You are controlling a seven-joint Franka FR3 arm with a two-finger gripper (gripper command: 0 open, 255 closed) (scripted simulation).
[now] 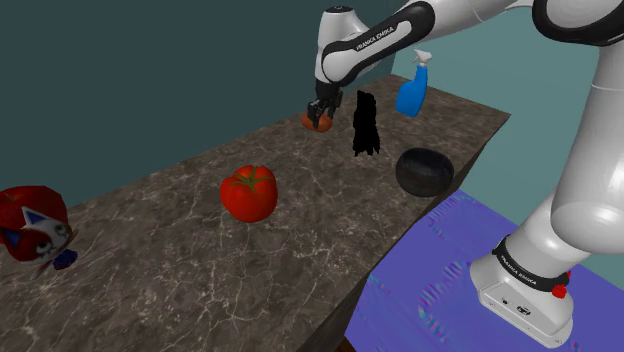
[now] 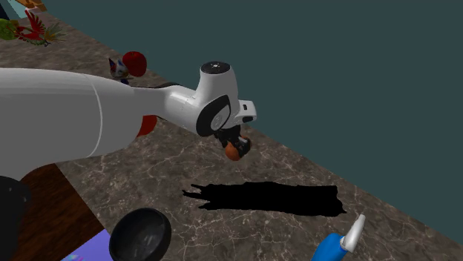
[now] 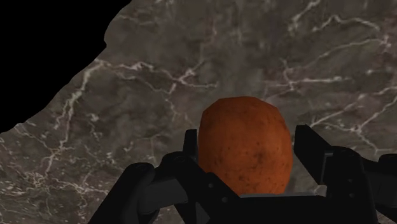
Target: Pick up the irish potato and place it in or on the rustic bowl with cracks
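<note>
Since the all-black two-finger end effector [image 1: 320,117] is closed partway around the orange-brown, oval irish potato [image 3: 247,143], with one finger on each side, the grasp looks done. In the wrist view the potato sits clamped between the fingers [image 3: 312,145], with the dark, white-veined marble desk [image 1: 180,270] beyond it. From the second exterior view it seems to hang clear of the desk top, near the far edge by the teal wall [image 1: 150,70]. I'd say it is lifted, though the gap is hard to judge.

What's left is to carry it to the dark, almost black round bowl [image 1: 425,184] and let go. The bowl looks empty and sits near the desk's front edge on the stand side, well apart from the potato. No cracks are readable on it.

In the shoulder view a featureless pure-black upright shape [image 1: 366,122] stands between the potato and the bowl. I can't tell what it is, but it is likely the main thing to go over or around. A blue spray bottle with a white trigger [image 1: 412,92] stands beyond it toward the far corner, off the direct path. A big red tomato [image 1: 248,192] sits mid-desk on the shoulder view's left, not in the way. A red, white and blue toy figure [image 1: 35,228] is further left, well apart. A purple-blue floor [image 1: 440,300] shows below the desk's edge.
</note>
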